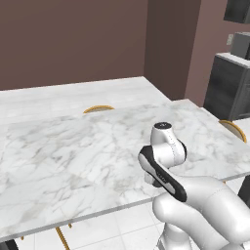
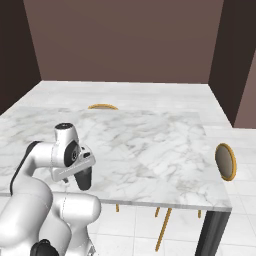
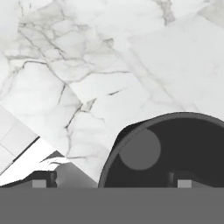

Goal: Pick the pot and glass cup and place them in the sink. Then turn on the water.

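Where marble spreads, one table [image 1: 73,151], two stools [image 2: 225,161].

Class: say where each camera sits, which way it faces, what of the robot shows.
Left base view: behind the arm, leftward, facing forward-down over marble table; arm lower right.
Right base view: behind-right, same table; arm lower left.
Hand view: on the hand, facing the marble; open pincer at bottom.
Both base views share table and arm.
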Robot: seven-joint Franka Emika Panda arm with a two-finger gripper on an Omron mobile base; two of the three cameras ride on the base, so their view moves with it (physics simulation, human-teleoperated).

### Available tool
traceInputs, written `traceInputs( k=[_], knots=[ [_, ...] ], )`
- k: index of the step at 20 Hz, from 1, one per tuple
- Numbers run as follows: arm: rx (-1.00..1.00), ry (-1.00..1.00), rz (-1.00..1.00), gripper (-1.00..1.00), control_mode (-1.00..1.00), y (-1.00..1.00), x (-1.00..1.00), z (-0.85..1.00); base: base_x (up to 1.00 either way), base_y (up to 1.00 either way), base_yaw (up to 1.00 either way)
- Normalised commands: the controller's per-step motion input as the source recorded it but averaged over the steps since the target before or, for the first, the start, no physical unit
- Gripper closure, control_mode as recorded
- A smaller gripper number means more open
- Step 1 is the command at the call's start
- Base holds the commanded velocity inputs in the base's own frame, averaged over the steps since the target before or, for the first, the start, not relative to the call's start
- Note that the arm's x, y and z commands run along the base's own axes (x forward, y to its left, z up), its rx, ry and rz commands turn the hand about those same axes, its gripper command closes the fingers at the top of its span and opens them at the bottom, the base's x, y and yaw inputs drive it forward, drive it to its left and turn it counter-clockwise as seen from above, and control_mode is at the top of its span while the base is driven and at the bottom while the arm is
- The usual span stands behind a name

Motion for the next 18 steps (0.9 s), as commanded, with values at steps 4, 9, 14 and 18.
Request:
traceInputs(
  k=[4,9,14,18],
  knots=[
    [0.0,0.03,0.0,-1.0,-1.0,0.0,0.0,-0.1,0.0,0.0,0.0],
    [0.0,0.01,0.0,1.0,-1.0,0.0,0.0,-0.02,0.0,0.0,0.0],
    [0.0,0.0,0.0,1.0,-1.0,0.0,0.0,0.0,0.0,0.0,0.0],
    [0.0,0.0,0.0,1.0,-1.0,0.0,0.0,0.0,0.0,0.0,0.0]
  ],
)
